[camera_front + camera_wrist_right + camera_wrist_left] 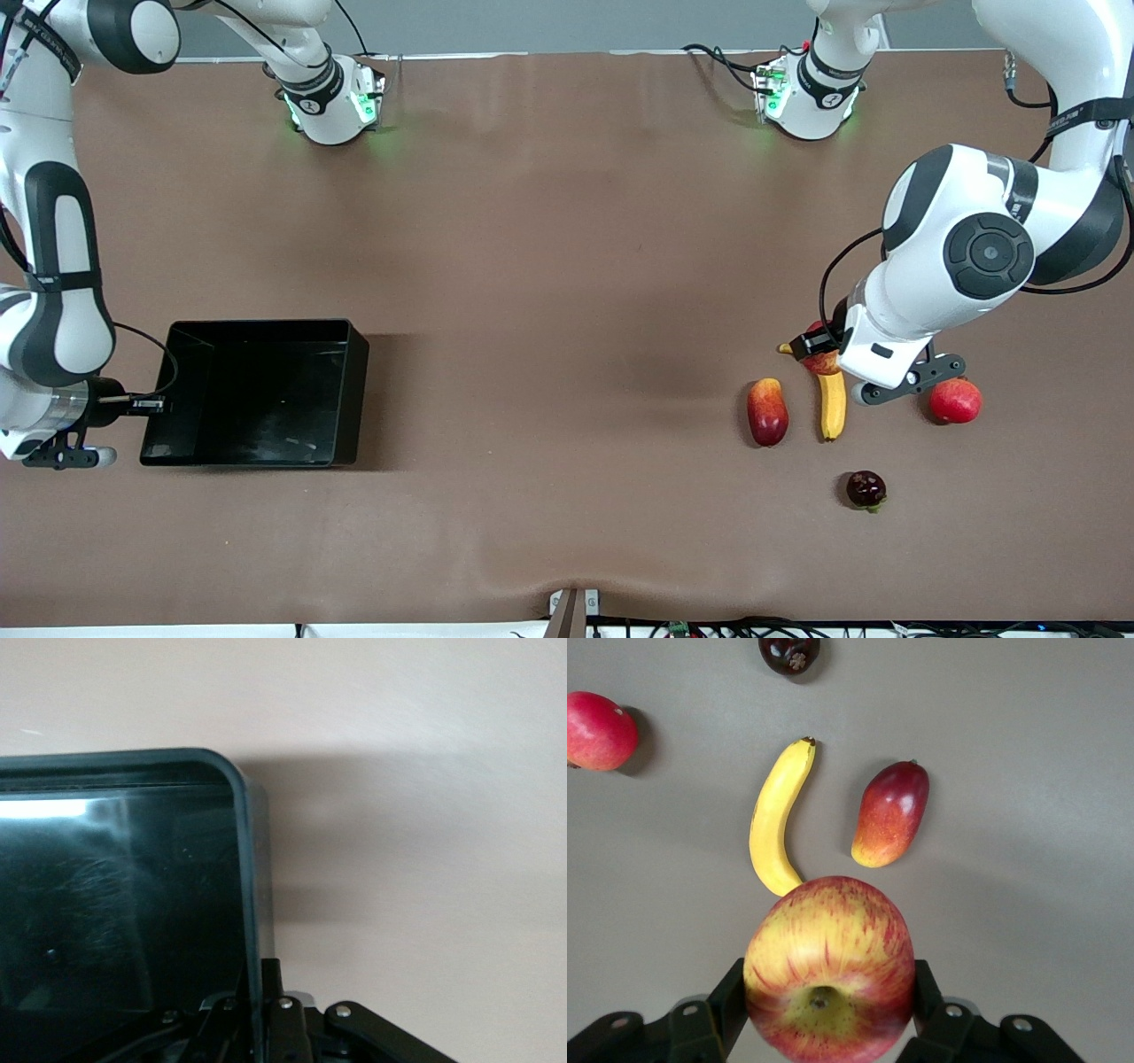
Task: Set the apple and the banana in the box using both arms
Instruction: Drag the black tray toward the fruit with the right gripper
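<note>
My left gripper point(819, 351) is shut on the apple point(824, 361), a red and yellow streaked fruit, and holds it over one end of the banana point(832, 405). In the left wrist view the apple point(828, 966) sits between the fingers point(725, 997) and hides that end of the yellow banana point(778, 819). The black box point(351, 390) stands at the right arm's end of the table. My right gripper point(146, 405) is shut on the box's wall point(244, 868), one finger inside and one outside.
A red-yellow mango-shaped fruit point(767, 411) lies beside the banana. A plain red round fruit point(955, 400) lies on the banana's other side, partly under my left hand. A dark purple fruit point(866, 489) lies nearer the front camera.
</note>
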Controlling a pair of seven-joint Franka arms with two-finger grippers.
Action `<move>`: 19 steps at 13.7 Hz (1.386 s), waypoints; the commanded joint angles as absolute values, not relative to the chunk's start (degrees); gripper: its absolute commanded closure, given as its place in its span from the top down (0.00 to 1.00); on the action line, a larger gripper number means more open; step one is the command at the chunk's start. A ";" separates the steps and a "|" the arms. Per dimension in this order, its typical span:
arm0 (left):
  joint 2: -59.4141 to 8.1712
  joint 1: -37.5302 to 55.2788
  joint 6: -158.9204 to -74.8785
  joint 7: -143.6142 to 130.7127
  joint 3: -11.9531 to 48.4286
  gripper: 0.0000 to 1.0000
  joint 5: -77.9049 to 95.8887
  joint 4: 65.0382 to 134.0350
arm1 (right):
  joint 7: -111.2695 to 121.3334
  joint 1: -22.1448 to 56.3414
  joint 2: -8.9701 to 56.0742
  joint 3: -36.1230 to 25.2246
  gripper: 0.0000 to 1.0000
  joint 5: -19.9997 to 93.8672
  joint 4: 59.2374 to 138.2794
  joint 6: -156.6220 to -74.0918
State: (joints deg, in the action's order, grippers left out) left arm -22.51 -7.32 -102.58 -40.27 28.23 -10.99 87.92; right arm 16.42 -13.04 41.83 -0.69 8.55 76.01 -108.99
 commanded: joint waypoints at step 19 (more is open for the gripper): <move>-23.20 -4.22 -101.87 -51.50 28.74 0.00 -10.38 87.54 | -25.92 32.16 41.39 -0.70 0.00 10.28 75.50 -117.75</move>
State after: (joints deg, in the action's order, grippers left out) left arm -22.96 -4.37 -102.47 -50.43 28.55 -10.97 87.64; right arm -24.39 30.78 41.43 -0.17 9.16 75.08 -114.78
